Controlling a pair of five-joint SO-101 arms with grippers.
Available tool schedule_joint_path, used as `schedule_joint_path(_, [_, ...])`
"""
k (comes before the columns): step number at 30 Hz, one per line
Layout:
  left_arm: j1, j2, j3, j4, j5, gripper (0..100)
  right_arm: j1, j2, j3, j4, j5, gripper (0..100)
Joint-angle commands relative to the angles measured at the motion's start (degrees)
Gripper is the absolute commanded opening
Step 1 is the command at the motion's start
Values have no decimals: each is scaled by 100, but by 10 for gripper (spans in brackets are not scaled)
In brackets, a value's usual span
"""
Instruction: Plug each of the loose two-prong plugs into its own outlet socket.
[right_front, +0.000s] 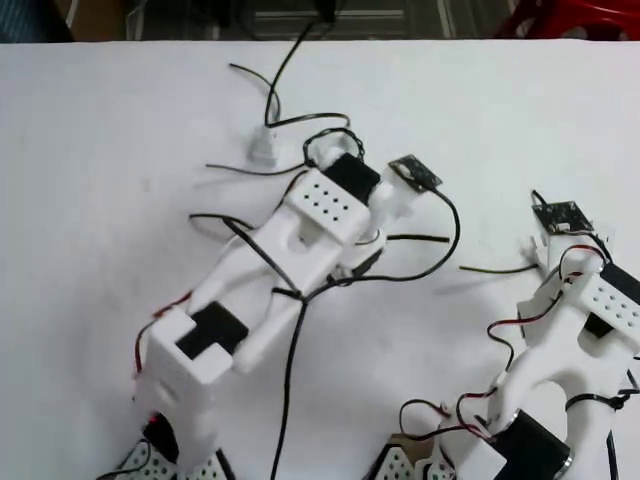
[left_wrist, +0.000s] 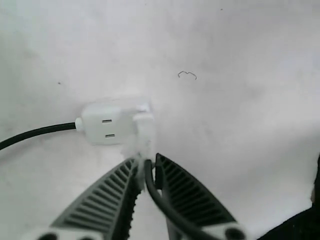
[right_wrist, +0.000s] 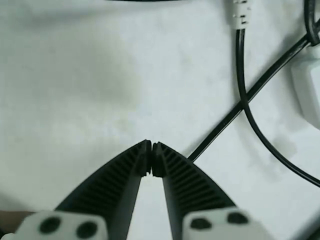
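insertion looks to be the step in hand. nearest, the left claw (left_wrist: 148, 162) is clenched on a black plug lead (left_wrist: 164, 209), which runs up between its ribbed fingers to their tips. just past the tips sits the white two-prong plug (left_wrist: 144, 124), its outline soft, resting against one end of the white outlet socket (left_wrist: 105, 129) on the worktop (left_wrist: 240, 100). the socket lies just ahead of the claw and off to one side. its two slots face up toward the wrist camera, not toward the plug, and its own black cord (left_wrist: 35, 132) trails away from the claw. i cannot tell where the prongs point. farther out lies a small bent bit of wire (left_wrist: 187, 75).

the right claw (right_wrist: 151, 151) is clenched on nothing, tips touching, above bare worktop. beyond it two black cables (right_wrist: 220, 127) cross, and farther still is a white ribbed cable end (right_wrist: 241, 12).

by my reading the plug is beside the slots, not in them. the next move calls for lifting it clear, turning it so the prongs face the two slots, then pressing straight in. a hold on the lead gives little control, and the socket may slide unless the right claw steadies it.
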Motion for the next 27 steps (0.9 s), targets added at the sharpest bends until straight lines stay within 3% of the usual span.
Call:
schedule_joint_path(1, [-224, -22, 607, -220, 62, 23, 40, -171, -18, -57, 35, 20])
schedule_joint_path(11, [-338, -1103, 1354, -527, 88, 23, 40, -163, -9, -57, 35, 20])
schedule_joint_path(20, [-637, -1402, 3121, -2022, -123, 24, 31, -163, 0, -22, 35, 20])
schedule_joint_path(23, [-778, -1411, 3262, -2066, -325, 85, 31, -163, 88, -31, 35, 21])
schedule_joint_path(27, [-989, -1446, 3209, -1996, -273, 250, 13, -163, 202, -40, 35, 21])
